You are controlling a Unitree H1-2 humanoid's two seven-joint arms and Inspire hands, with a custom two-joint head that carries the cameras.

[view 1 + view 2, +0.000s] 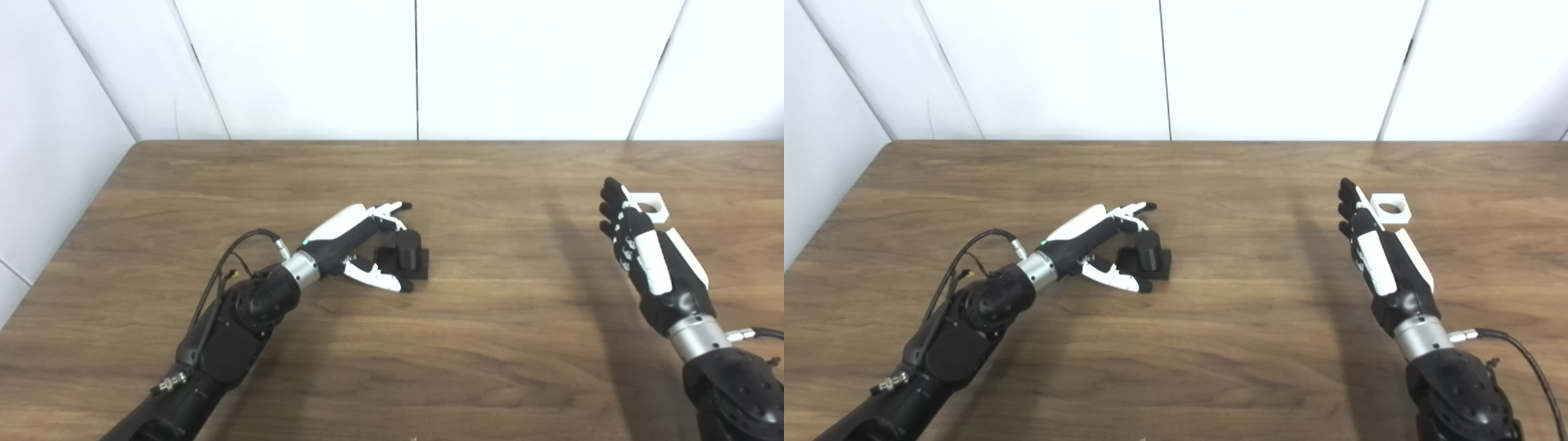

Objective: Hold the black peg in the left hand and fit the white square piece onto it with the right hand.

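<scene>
Left eye view: left hand [358, 245] splayed around black peg [407, 250]

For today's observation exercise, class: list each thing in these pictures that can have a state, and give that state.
black peg: upright on its square base, on the table, not lifted.
white square piece: flat on the table, hole up, not held.
left hand: open, fingers spread around the peg.
right hand: open, fingers extended beside the white piece.
</scene>
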